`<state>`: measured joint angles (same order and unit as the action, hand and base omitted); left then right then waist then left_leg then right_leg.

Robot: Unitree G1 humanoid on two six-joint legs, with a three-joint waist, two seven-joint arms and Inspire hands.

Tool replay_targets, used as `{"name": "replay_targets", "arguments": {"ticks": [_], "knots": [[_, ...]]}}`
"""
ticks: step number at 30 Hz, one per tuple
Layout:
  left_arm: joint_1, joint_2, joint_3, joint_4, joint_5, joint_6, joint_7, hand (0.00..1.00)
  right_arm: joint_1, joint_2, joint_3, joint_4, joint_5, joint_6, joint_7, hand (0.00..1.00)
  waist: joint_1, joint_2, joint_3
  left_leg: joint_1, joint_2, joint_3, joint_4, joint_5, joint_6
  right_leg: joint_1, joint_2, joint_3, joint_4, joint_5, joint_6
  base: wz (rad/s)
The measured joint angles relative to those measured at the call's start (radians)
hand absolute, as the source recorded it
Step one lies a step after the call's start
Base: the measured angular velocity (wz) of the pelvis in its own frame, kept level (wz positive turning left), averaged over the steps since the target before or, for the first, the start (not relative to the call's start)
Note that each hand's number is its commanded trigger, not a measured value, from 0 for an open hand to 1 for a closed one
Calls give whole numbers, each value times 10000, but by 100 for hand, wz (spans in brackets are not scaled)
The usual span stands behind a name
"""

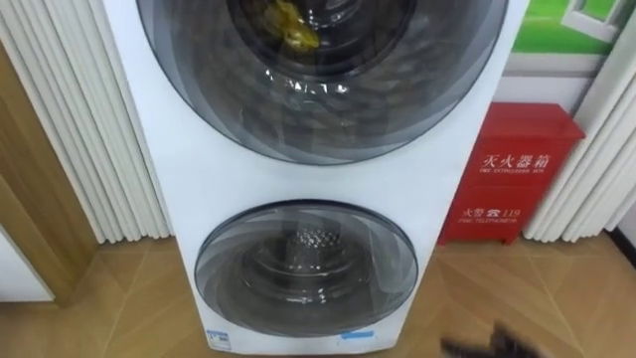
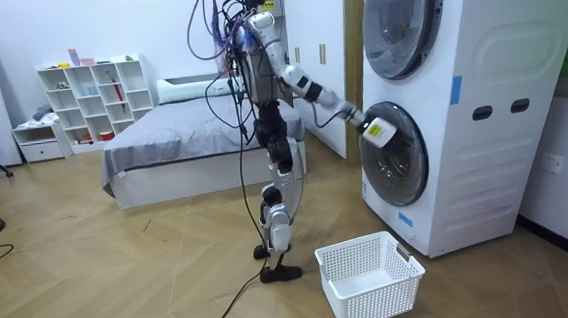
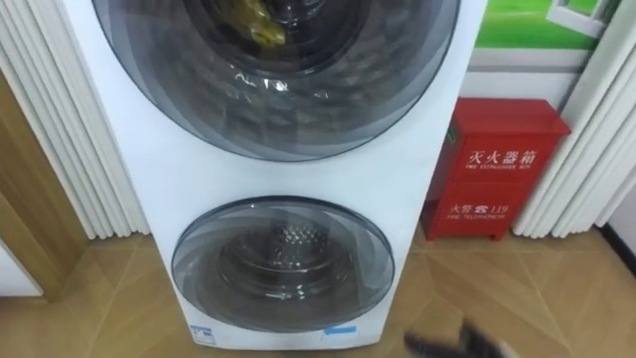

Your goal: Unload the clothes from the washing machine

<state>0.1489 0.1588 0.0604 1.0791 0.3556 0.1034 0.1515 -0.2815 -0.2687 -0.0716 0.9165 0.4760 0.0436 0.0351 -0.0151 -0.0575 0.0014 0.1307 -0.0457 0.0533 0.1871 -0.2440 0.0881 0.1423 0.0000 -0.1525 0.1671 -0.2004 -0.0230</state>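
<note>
Room view: the robot stands on the wooden floor facing the stacked washing machine [image 2: 481, 115]. Its right arm is stretched out, so the right hand [image 2: 374, 130] sits at the near edge of the lower door [image 2: 400, 166], right of the frame's middle. From here I cannot tell whether its fingers are spread or curled. In the left eye view the same hand is a dark blur in the lower right corner.

A white basket [image 2: 368, 278] waits on the floor by the robot's feet, low in the frame.

The only clothing I can make out is a bit of yellow cloth [image 1: 288, 22] at the very top of the left eye view. It lies inside the upper drum, behind the glass of the upper door [image 1: 328, 114]. The lower drum looks bare. Both doors appear closed.

So the cloth lies well above the hand, with shut glass between them.

I'd judge it light, soft and limp. It should bunch and drape rather than hold a shape, and it may drag on the door rim. A pinch on a gathered fold near its middle seems the surest hold once the door is open.
</note>
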Motion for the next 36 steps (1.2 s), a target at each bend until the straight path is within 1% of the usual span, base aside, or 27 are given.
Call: {"name": "replay_targets", "arguments": {"ticks": [1, 2, 3, 5, 7, 10, 11, 13, 14, 15, 16, 17, 18, 19, 20, 21, 22, 23, 24, 25, 26, 27, 28, 30, 32, 33, 36], "knots": [[-4, 28, 11, -3, -4, 10, 0, 0, -80, -99, -1, -317, 285, 6, -77, 0, 215, -51, -37, 39, 6, -20, -8, 3, -2, 17, 5, 5, 20, 1, 1, -4], [-4, 60, 10, 1, 4, 31, 0, 0, -312, -174, 4, -406, 616, 9, -149, 0, 310, -100, -68, 57, 12, -58, -7, 6, -4, 19, 8, 5, 20, 1, 1, 0], [-29, 90, 10, -8, 15, 76, 0, 0, -615, -256, 5, -407, 909, 12, -262, 0, 327, -113, -71, 53, 8, -194, -7, 7, -4, 27, 11, -53, 22, 1, 1, 3], [-64, 131, 2, -84, 62, 122, 1, 0, -897, -492, 6, -413, 1212, 13, -385, 0, 357, -141, -56, 97, 10, -326, -16, 7, -4, 6, -2, -166, 55, 1, 1, 21], [-29, 219, -5, -146, 95, 199, 6, 0, -1169, -631, 5, -436, 1215, 13, -482, 0, 475, -187, -41, 141, 17, -296, -67, 7, -4, 87, -43, -166, -16, 1, 2, 4], [78, 289, 27, -217, 321, 288, 147, 0, -1786, -719, 7, -727, 1439, 23, -690, 0, 478, -245, -14, 127, 20, -354, -193, 18, -21, 177, -32, -343, -120, 1, 2, 12], [89, 298, 75, -221, 320, 313, 198, 0, -2147, -809, 6, -742, 1457, 24, -740, 0, 486, -283, 3, 104, 25, -346, -206, 18, -22, 155, -26, -371, -142, 1, 2, 8], [216, 305, 117, -390, 330, 463, 208, 0, -2485, -890, 6, -1207, 1364, 34, -942, 0, 513, -360, -8, 68, 36, -365, -203, 19, -23, 124, -12, -369, -141, 0, 2, 5], [356, 334, 145, -561, 421, 526, 229, 0, -2652, -909, 81, -1614, 1198, 255, -1195, 0, 523, -443, -32, 44, 59, -386, -192, 22, -28, 78, 8, -392, -97, 1, 2, 0], [401, 373, 128, -567, 491, 541, 263, 0, -2682, -907, 165, -1635, 1137, 390, -1278, 0, 506, -494, -41, 56, 90, -404, -195, 35, -47, 10, 26, -410, 36, 0, 1, -18], [391, 389, 117, -551, 547, 584, 303, 0, -2684, -911, 264, -1645, 883, 452, -1261, 0, 507, -474, 3, 186, 231, -814, -238, 50, -57, -429, 202, -494, 765, -62, -11, -45], [383, 417, 163, -540, 674, 558, 334, 0, -2683, -905, 337, -1808, 590, 454, -1262, 0, 531, -335, 27, 225, 486, -1445, -258, 45, -69, -1011, 700, -121, 768, -329, -365, -77], [365, 522, 181, -538, 912, 501, 354, 0, -2838, -904, 559, -2398, 244, 456, -1327, 0, 576, -360, 26, 100, 682, -1498, -216, 22, -125, -1770, 1126, 115, -165, 274, -963, -75], [371, 539, 198, -494, 1091, 479, 358, 0, -2942, -906, 629, -2757, 121, 455, -1417, 0, 599, -419, 5, 22, 653, -1453, -160, -36, -241, -2089, 1119, 71, -539, 816, -1043, -61], [439, 447, 218, -274, 1366, 479, 386, 0, -3160, -993, 789, -3339, 41, 394, -1713, 0, 482, -331, -10, 203, 591, -1420, -44, -437, -530, -2462, 838, -270, -208, 2141, -946, -13], [328, 429, 65, -250, 1351, 502, 380, 0, -3170, -1227, 1207, -3576, -252, 351, -2051, 0, 376, -246, 35, 374, 733, -988, -8, -397, -773, -2258, 835, -422, 59, 2125, -984, 16], [258, 475, -10, -291, 1301, 486, 380, 0, -3170, -1360, 1397, -3582, -424, 399, -2129, 0, 291, -326, 58, 362, 833, -543, -68, -298, -933, -2141, 782, -386, 27, 2122, -981, 54], [74, 504, -121, -423, 1275, 439, 384, 0, -3175, -1496, 1466, -3631, -622, 507, -2254, 0, 244, -359, 57, 218, 1103, 69, -333, -162, -895, -2122, 770, -370, 30, 2083, -919, 43], [-47, 518, -206, -507, 1277, 455, 402, 0, -3199, -1518, 1459, -3755, -894, 660, -2306, 0, 303, -429, 28, 164, 1066, 291, -333, -129, -808, -2180, 751, -327, 2, 1989, -800, 24], [-77, 509, -258, -527, 1281, 525, 405, 0, -3217, -1518, 1460, -3809, -957, 721, -2286, 0, 343, -448, 23, 121, 1038, 301, -323, -124, -803, -2203, 743, -268, -14, 1973, -807, 0], [-100, 437, -253, -638, 1312, 695, 404, 0, -3235, -1526, 1444, -3937, -1129, 882, -2285, 0, 377, -448, 7, 45, 1011, 307, -296, -127, -804, -2254, 723, -268, 6, 1952, -811, -3], [-95, 426, -253, -649, 1368, 754, 404, 0, -3236, -1544, 1427, -4004, -1223, 947, -2286, 0, 407, -448, 5, 26, 995, 308, -284, -128, -806, -2277, 712, -268, 19, 1927, -827, -4], [-33, 423, -255, -649, 1388, 871, 404, 0, -3236, -1559, 1371, -4273, -1362, 1173, -2297, 0, 472, -442, 3, 9, 965, 311, -271, -126, -813, -2299, 702, -269, 19, 1888, -865, 0], [148, 436, -235, -760, 1391, 1192, 402, 0, -3233, -1589, 1360, -4834, -1783, 1752, -2367, 0, 451, -418, -12, -5, 893, 273, -268, -101, -855, -2309, 698, -295, 55, 1818, -938, 0], [251, 435, -234, -918, 1389, 1336, 402, 0, -3234, -1659, 1292, -5340, -1735, 2059, -2465, 0, 445, -393, -26, -10, 894, 278, -268, -84, -883, -2339, 709, -287, 105, 1791, -969, 0], [260, 433, -228, -1008, 1390, 1379, 401, 0, -3234, -1674, 1192, -5719, -1733, 2193, -2602, 0, 441, -381, -38, -23, 893, 283, -268, -76, -898, -2408, 698, -287, 232, 1727, -984, 0], [441, 409, -232, -1450, 1390, 1358, 401, 0, -3235, -1694, 1041, -6617, -1740, 2287, -2826, 0, 402, -321, -117, -43, 897, 300, -255, -57, -929, -2503, 686, -282, 386, 1646, -1021, -1]]}}
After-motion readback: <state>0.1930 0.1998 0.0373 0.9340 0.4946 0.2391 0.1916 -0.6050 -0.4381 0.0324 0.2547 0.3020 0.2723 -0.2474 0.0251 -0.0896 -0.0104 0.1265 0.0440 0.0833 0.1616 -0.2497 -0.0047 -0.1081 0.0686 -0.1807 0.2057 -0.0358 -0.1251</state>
